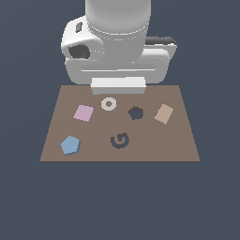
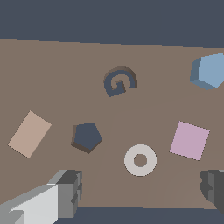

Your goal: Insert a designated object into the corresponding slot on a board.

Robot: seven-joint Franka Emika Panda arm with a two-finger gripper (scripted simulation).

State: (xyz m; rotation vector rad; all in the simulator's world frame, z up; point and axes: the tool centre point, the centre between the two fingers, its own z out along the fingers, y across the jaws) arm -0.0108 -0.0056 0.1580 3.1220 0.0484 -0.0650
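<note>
The light-blue pentagon block (image 1: 70,145) (image 2: 209,71) lies flat on the brown board (image 1: 154,145) (image 2: 52,70), near its front corner at the exterior view's left. The dark navy pentagon slot (image 1: 135,112) (image 2: 87,137) sits in the board's middle right part. My gripper (image 2: 142,192) hangs high above the board's far edge, and the arm's white body hides it in the exterior view. In the wrist view its two fingers stand wide apart, open, with nothing between them. The block is far from the fingers.
Also on the board are a pink square (image 1: 83,113) (image 2: 190,140), a tan rectangle (image 1: 164,114) (image 2: 29,133), a white ring (image 1: 108,104) (image 2: 140,160) and a dark G-shaped cutout (image 1: 120,140) (image 2: 119,81). Around the board is a dark blue-grey floor.
</note>
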